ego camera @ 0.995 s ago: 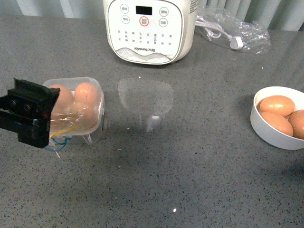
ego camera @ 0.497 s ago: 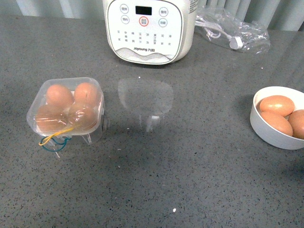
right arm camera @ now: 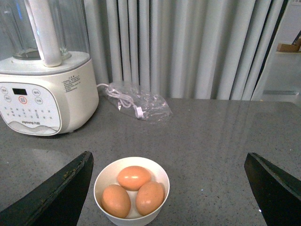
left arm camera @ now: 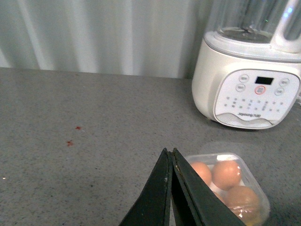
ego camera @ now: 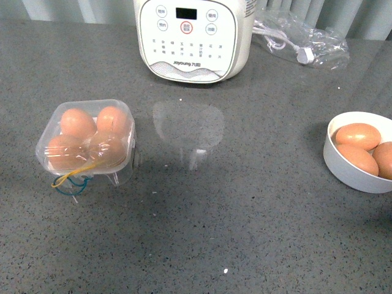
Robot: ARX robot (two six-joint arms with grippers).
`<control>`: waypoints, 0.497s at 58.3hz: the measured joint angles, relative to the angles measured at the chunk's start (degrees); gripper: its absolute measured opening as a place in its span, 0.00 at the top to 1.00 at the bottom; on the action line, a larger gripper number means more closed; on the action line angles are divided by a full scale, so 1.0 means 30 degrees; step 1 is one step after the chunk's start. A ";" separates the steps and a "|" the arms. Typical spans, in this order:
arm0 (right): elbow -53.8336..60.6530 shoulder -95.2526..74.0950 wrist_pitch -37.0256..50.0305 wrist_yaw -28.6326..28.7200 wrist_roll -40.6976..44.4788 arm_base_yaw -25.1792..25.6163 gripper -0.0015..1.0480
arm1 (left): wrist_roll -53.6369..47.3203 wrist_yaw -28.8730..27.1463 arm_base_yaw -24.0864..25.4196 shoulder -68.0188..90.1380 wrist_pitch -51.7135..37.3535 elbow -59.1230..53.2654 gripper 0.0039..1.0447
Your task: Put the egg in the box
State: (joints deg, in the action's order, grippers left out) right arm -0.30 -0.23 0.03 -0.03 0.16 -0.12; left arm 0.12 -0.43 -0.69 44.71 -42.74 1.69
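Observation:
The clear plastic box [ego camera: 86, 144] stands at the left of the grey counter with its lid down over several brown eggs [ego camera: 77, 122]. Yellow and blue bands [ego camera: 69, 179] hang at its front. Neither gripper shows in the front view. In the left wrist view my left gripper [left arm camera: 169, 153] is shut and empty, held above and beside the box [left arm camera: 244, 169]. In the right wrist view my right gripper [right arm camera: 167, 155] is wide open and empty over a round white bowl [right arm camera: 106, 174] that holds three brown eggs [right arm camera: 134, 177]. The bowl [ego camera: 335, 162] sits at the right in the front view.
A white Joyoung appliance [ego camera: 193, 37] stands at the back centre. A clear plastic bag with a white cable [ego camera: 300, 43] lies at the back right. Grey curtains hang behind the counter. Bare counter lies between the box and the bowl.
My left gripper, which stood against the box's left side, has pulled back out of the front view. The box now shows whole with its lid down. The bowl has not moved.

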 joint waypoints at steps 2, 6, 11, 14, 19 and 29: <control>0.0000 0.0000 0.0000 -0.0022 0.0000 -0.0007 0.07 | 0.0000 0.0029 0.0087 -0.0452 0.0379 0.0000 0.97; 0.0000 0.0000 0.0000 -0.0007 0.0000 0.0000 0.07 | 0.0000 0.0029 0.0182 -0.1559 0.1304 -0.0007 0.97; 0.0000 0.0000 0.0000 -0.0007 0.0000 0.0000 0.07 | 0.0000 0.0080 0.0189 -0.2718 0.2346 -0.0015 0.97; 0.0000 0.0000 0.0000 -0.0007 0.0000 0.0000 0.07 | 0.0000 0.0102 0.0189 -0.3373 0.2943 -0.0015 0.97; 0.0000 0.0000 0.0000 -0.0007 0.0000 0.0000 0.07 | 0.0000 0.0095 0.0189 -0.4612 0.4095 -0.0022 0.97; 0.0000 0.0000 0.0000 -0.0007 0.0000 0.0000 0.07 | 0.0000 0.0095 0.0189 -0.6433 0.5785 -0.0029 0.97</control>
State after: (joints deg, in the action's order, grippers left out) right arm -0.30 -0.23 0.03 -0.05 0.16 -0.12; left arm 0.12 -0.14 -0.12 25.41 -25.39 1.61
